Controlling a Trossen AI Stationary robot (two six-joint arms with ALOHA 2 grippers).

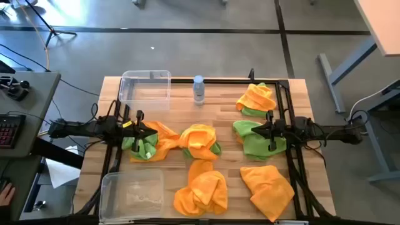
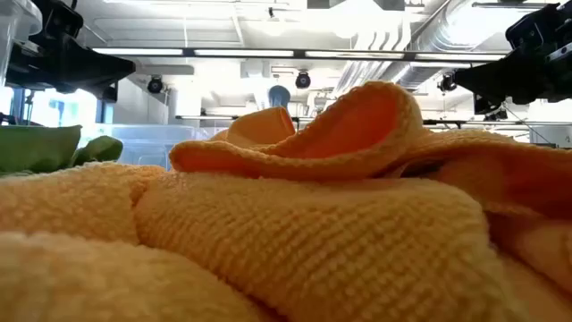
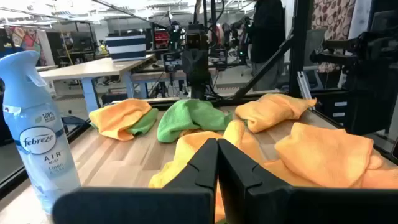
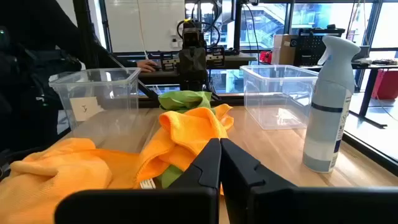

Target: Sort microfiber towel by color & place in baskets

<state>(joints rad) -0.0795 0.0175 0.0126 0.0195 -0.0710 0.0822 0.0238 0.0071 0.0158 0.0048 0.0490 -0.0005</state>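
Several microfiber towels lie in crumpled heaps on the wooden table: an orange and green heap (image 1: 153, 140) at the left, an orange one over green (image 1: 200, 140) in the middle, a green one (image 1: 256, 140) at the right, an orange and green heap (image 1: 256, 99) at the far right, and two orange ones (image 1: 201, 190) (image 1: 267, 187) near the front. Two clear baskets stand at the left, one far (image 1: 145, 90) and one near (image 1: 132, 194). My left gripper (image 1: 147, 130) (image 3: 217, 163) and right gripper (image 1: 257, 130) (image 4: 220, 165) hover level above the heaps, both shut on nothing.
A white spray bottle (image 1: 199, 89) stands upright at the far middle of the table, beside the far basket. A black frame (image 1: 287, 112) runs along the table's edges. Bare wood (image 1: 219, 115) shows between the heaps in the middle.
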